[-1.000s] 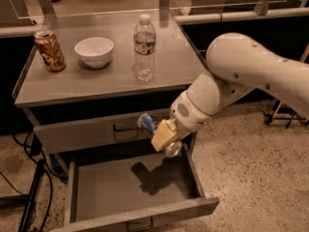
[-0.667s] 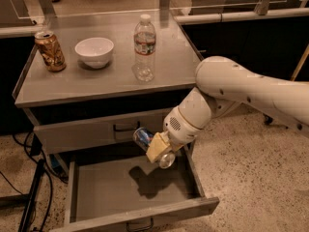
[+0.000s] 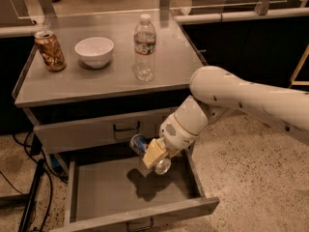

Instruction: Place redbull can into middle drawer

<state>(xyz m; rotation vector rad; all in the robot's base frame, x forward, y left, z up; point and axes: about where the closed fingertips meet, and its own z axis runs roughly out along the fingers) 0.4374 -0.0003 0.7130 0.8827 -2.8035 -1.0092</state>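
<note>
wide shallow grey metal middle drawer (image 3: 99, 199) pulled open, plain grey tray inside

white robot arm (image 3: 241, 95) reaching in from right of drawer; gripper (image 3: 155, 156) hanging above drawer's inside, toward its back, pinching slim blue-and-silver redbull can (image 3: 138, 143)

can tilted, clear of drawer floor, dark shadow (image 3: 145, 185) under it

similar drawer front (image 3: 87, 132) just above drawer, closed

higher above drawer, on grey cabinet top (image 3: 111, 83): brown-gold can (image 3: 49, 52), white bowl (image 3: 94, 50), clear water bottle (image 3: 144, 47), all upright, well apart from drawer

Speckled floor (image 3: 251, 178) — grey metal table (image 3: 96, 87)
</note>
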